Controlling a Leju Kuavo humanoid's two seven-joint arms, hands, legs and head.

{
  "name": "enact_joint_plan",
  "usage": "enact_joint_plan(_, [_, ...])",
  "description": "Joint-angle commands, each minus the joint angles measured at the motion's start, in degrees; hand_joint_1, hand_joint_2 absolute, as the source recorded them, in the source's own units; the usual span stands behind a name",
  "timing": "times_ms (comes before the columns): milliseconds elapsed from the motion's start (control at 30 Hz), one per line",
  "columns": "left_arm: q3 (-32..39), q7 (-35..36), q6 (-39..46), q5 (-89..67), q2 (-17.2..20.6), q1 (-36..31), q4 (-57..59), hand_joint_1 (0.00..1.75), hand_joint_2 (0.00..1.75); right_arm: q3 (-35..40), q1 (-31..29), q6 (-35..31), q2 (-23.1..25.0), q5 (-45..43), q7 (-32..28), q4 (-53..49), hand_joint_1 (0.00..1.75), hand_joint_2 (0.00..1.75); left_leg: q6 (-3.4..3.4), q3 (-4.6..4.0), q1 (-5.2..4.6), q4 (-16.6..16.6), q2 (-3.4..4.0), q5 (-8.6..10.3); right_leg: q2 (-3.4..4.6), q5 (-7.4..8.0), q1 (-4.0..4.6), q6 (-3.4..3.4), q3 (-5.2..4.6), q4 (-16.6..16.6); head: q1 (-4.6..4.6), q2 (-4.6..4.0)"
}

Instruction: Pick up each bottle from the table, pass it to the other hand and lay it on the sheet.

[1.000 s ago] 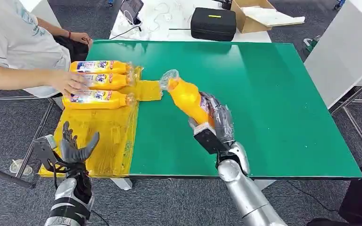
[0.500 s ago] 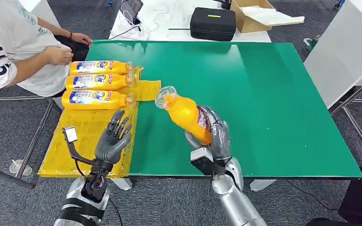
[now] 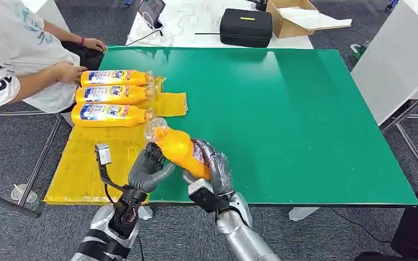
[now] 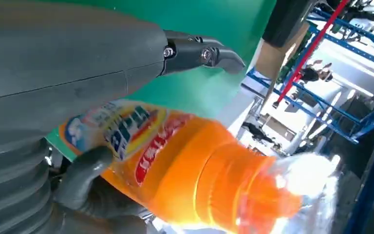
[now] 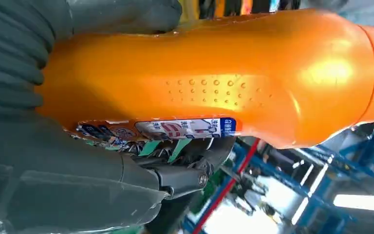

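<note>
Mid-handoff here. My right hand (image 3: 213, 166) is gripping the lower body of the orange bottle (image 3: 180, 149), fingers wrapped around the label end, and I'm holding it tilted over the near edge of the green table (image 3: 305, 119) with the cap end pointing up and toward the left. I'd say that angle is deliberate: it's leaving the neck and shoulder free for the other side to grab. My left hand (image 3: 148, 168) is coming up against that upper part with the fingers open. In the left wrist view the thumb is lying under the bottle and the dark fingers (image 4: 199, 51) are standing off above it, so I'm not calling that a grip yet, just touching or about to close.

The yellow sheet (image 3: 98, 157) is lying over the table's left corner, just left of the hands. Three orange bottles (image 3: 111, 95) are lying side by side on its far part, caps toward the table's middle, so the near part is the open room for this one. A seated person's hand (image 3: 71, 70) is resting near the far-left end of that row, so I'm planning to stay well short of it. The sheet's outer edge is hanging past the table, so I'm aiming inboard.
</note>
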Motion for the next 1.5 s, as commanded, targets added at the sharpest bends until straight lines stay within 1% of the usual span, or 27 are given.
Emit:
enact_joint_plan(33, [-3.0,0.0,0.6,-0.6,1.9,-2.2,2.8,0.00,1.75,3.4,-5.6,1.1,2.1,-0.2,2.1,11.4,1.75,1.75,0.04,0.18,-0.02,0.0,0.12,-0.03,0.06,-0.01,0.00,-0.06,0.13,0.0,-0.02,0.00])
enact_joint_plan(133, [-3.1,0.3,0.4,-0.6,1.9,-2.1,3.3,0.00,1.75,3.9,-6.1,1.1,2.5,-0.3,2.7,13.2,1.75,1.75,0.04,0.19,-0.02,-0.1,0.12,-0.04,0.06,-0.01,0.01,-0.06,0.15,0.0,-0.02,0.00])
enact_joint_plan(200, [-3.2,0.2,0.7,-0.9,1.8,-2.2,3.6,0.00,1.75,4.5,-6.4,0.6,2.8,0.1,2.9,14.4,1.75,1.75,0.07,0.43,-0.01,-0.1,0.17,-0.12,0.07,-0.07,0.04,-0.12,0.38,-0.1,-0.02,0.00])
enact_joint_plan(233, [-3.1,0.2,1.0,-0.8,1.7,-2.2,3.9,0.00,1.75,4.6,-6.5,1.0,3.1,0.0,3.2,15.0,1.75,1.75,0.03,0.18,-0.02,0.0,0.09,-0.04,0.04,-0.02,0.01,-0.06,0.14,0.0,-0.02,0.02])
enact_joint_plan(367, [-3.0,-0.1,0.7,-0.9,1.7,-2.5,4.2,0.00,1.75,5.6,-6.7,0.9,3.6,0.2,3.8,16.8,1.75,1.75,0.05,0.30,-0.01,-0.1,0.13,-0.08,0.05,-0.04,0.03,-0.08,0.25,-0.1,-0.02,0.00])
enact_joint_plan(433, [-2.7,-0.3,1.2,-0.9,1.5,-2.4,4.1,0.00,1.75,5.5,-6.6,0.6,3.6,-0.7,3.6,16.7,1.75,1.75,0.04,0.15,-0.01,0.0,0.05,-0.03,-0.01,-0.03,0.01,-0.05,0.13,0.0,-0.02,0.00])
enact_joint_plan(467, [-2.3,-0.3,1.2,-0.6,1.3,-2.2,3.8,0.00,1.75,5.4,-6.4,0.6,3.6,-2.0,3.5,16.4,1.75,1.75,0.06,0.26,-0.01,0.0,0.07,-0.07,0.00,-0.05,0.03,-0.08,0.23,0.0,-0.04,0.00])
enact_joint_plan(500, [-2.2,-0.6,2.0,-1.2,1.4,-1.9,3.3,0.07,1.75,5.4,-6.3,0.5,3.6,-2.6,3.1,16.5,1.75,1.75,0.06,0.23,-0.02,0.0,0.07,-0.06,0.01,-0.05,0.01,-0.07,0.19,0.0,-0.02,0.02])
enact_joint_plan(533, [-2.1,-0.6,2.1,-1.2,1.5,-1.9,3.3,0.07,1.75,5.4,-6.3,0.6,3.5,-2.6,3.1,16.4,1.75,1.75,0.04,0.15,-0.01,0.0,0.07,-0.04,0.02,-0.02,0.02,-0.06,0.12,0.0,-0.02,0.00])
enact_joint_plan(567, [-1.8,-0.6,2.6,-1.3,1.4,-1.8,3.0,0.63,1.75,5.3,-6.2,0.3,3.3,-2.7,3.1,16.2,1.75,1.75,0.06,0.29,0.00,0.0,0.11,-0.09,0.02,-0.06,0.03,-0.08,0.26,-0.1,-0.02,0.02])
enact_joint_plan(633, [-1.8,-0.6,2.7,-1.3,1.3,-1.8,3.0,0.63,1.75,5.3,-6.2,0.4,3.2,-2.7,3.1,16.2,1.75,1.75,0.03,0.09,-0.01,0.0,0.03,-0.01,-0.01,-0.01,0.01,-0.04,0.07,0.0,0.00,0.02])
enact_joint_plan(667, [-1.7,-0.6,2.8,-1.5,1.4,-1.8,2.8,1.75,1.75,5.2,-6.2,0.4,3.1,-2.7,3.2,16.1,1.75,1.75,0.06,0.28,-0.01,-0.1,0.06,-0.07,-0.02,-0.06,0.02,-0.08,0.26,-0.1,-0.02,0.02])
enact_joint_plan(700, [-1.3,-0.8,3.7,-1.9,1.3,-1.7,2.7,1.75,1.75,5.1,-6.0,0.1,2.9,-2.7,3.4,15.9,1.75,1.75,0.07,0.40,0.00,-0.1,0.10,-0.11,0.00,-0.09,0.04,-0.11,0.37,-0.1,-0.02,0.00])
enact_joint_plan(733, [-1.1,-1.1,4.0,-2.3,1.2,-1.6,2.4,1.75,1.75,4.6,-5.8,0.5,2.8,-3.4,3.5,15.6,1.75,1.75,0.04,0.16,-0.01,0.0,0.05,-0.04,-0.01,-0.03,0.02,-0.06,0.14,0.0,-0.02,0.00])
enact_joint_plan(767, [-0.6,-1.1,4.8,-2.5,1.1,-1.5,2.2,1.75,1.75,4.5,-5.7,0.4,2.6,-3.3,3.6,15.4,1.75,1.75,0.06,0.29,0.00,0.0,0.05,-0.08,-0.03,-0.07,0.04,-0.09,0.28,-0.1,-0.02,0.02])
enact_joint_plan(900, [0.2,-1.9,6.7,-3.9,0.8,-1.4,1.7,1.75,1.75,3.4,-5.4,0.8,2.5,-4.5,3.2,14.5,1.75,1.75,0.05,0.19,0.00,0.0,0.02,-0.05,-0.05,-0.05,0.03,-0.06,0.18,0.0,-0.02,0.00])
enact_joint_plan(1167, [0.6,-1.9,7.4,-4.2,0.7,-1.4,1.3,1.75,1.75,3.0,-5.4,0.9,2.4,-4.9,3.2,14.0,1.75,1.75,0.04,0.12,0.00,0.0,0.03,-0.02,-0.03,-0.02,0.02,-0.05,0.10,0.0,-0.02,0.00])
enact_joint_plan(1200, [0.6,-1.9,7.4,-4.2,0.7,-1.4,1.3,1.75,1.75,3.0,-5.4,0.9,2.4,-4.9,3.2,14.0,1.75,1.75,0.09,0.39,0.01,0.0,0.07,-0.11,-0.04,-0.09,0.05,-0.11,0.38,-0.1,-0.02,0.00])
enact_joint_plan(1233, [0.6,-1.9,7.4,-4.2,0.7,-1.4,1.3,1.75,1.75,3.0,-5.4,0.9,2.4,-4.9,3.2,14.0,1.75,1.75,0.04,0.13,-0.02,0.0,0.02,-0.02,-0.03,-0.02,0.00,-0.04,0.10,0.0,-0.02,0.00])
enact_joint_plan(1267, [0.8,-2.0,7.7,-4.3,0.6,-1.4,1.3,1.75,1.75,2.8,-5.3,0.8,2.4,-5.1,3.1,13.7,1.75,1.75,0.06,0.27,0.01,0.0,0.05,-0.06,-0.04,-0.05,0.04,-0.08,0.25,-0.1,-0.02,0.00])
enact_joint_plan(1300, [1.0,-2.0,7.5,-4.1,0.6,-1.4,1.1,1.75,1.75,2.6,-5.3,1.0,2.4,-5.3,2.9,13.3,1.66,1.75,0.05,0.19,-0.01,0.0,0.03,-0.04,-0.04,-0.04,0.02,-0.06,0.17,0.0,-0.02,0.00])
enact_joint_plan(1333, [1.4,-2.0,7.9,-4.1,0.6,-1.5,1.1,1.75,1.75,2.3,-5.2,0.6,2.3,-5.6,2.8,12.7,1.27,1.75,0.04,0.15,0.00,0.0,0.02,-0.03,-0.04,-0.03,0.02,-0.06,0.13,0.0,0.00,0.00])
enact_joint_plan(1367, [1.9,-2.1,8.1,-3.9,0.5,-1.5,0.8,1.75,1.75,1.9,-5.0,0.8,2.2,-6.1,2.9,11.8,0.19,1.75,0.06,0.28,0.01,0.0,0.05,-0.07,-0.05,-0.07,0.04,-0.09,0.26,0.0,-0.02,0.00])
enact_joint_plan(1400, [2.4,-2.0,8.2,-3.5,0.6,-1.5,0.5,1.75,1.75,1.6,-4.9,0.2,2.1,-6.3,2.7,10.8,0.00,1.75,0.05,0.15,0.00,0.0,0.03,-0.03,-0.04,-0.03,0.02,-0.06,0.13,0.0,-0.02,0.00])
enact_joint_plan(1433, [3.2,-2.1,8.8,-3.3,0.7,-1.4,-0.1,1.75,1.75,1.1,-4.4,0.4,1.9,-7.1,2.7,8.9,0.00,1.75,0.04,0.13,0.00,0.0,0.04,-0.03,-0.03,-0.02,0.02,-0.05,0.11,0.0,0.00,0.00])
enact_joint_plan(1467, [4.1,-2.3,9.4,-3.1,0.6,-1.4,-0.8,1.75,1.75,0.8,-4.0,0.5,1.6,-7.4,2.8,6.9,0.00,0.00,0.06,0.24,0.00,0.0,0.07,-0.07,-0.02,-0.05,0.04,-0.08,0.21,0.0,-0.02,0.02])
enact_joint_plan(1500, [4.9,-2.5,10.2,-3.0,0.7,-1.5,-1.5,1.75,1.75,0.7,-3.5,0.4,1.2,-7.6,2.9,4.8,0.00,0.00,0.05,0.13,-0.01,0.0,0.04,-0.03,-0.04,-0.04,0.01,-0.06,0.10,0.0,-0.02,0.00])
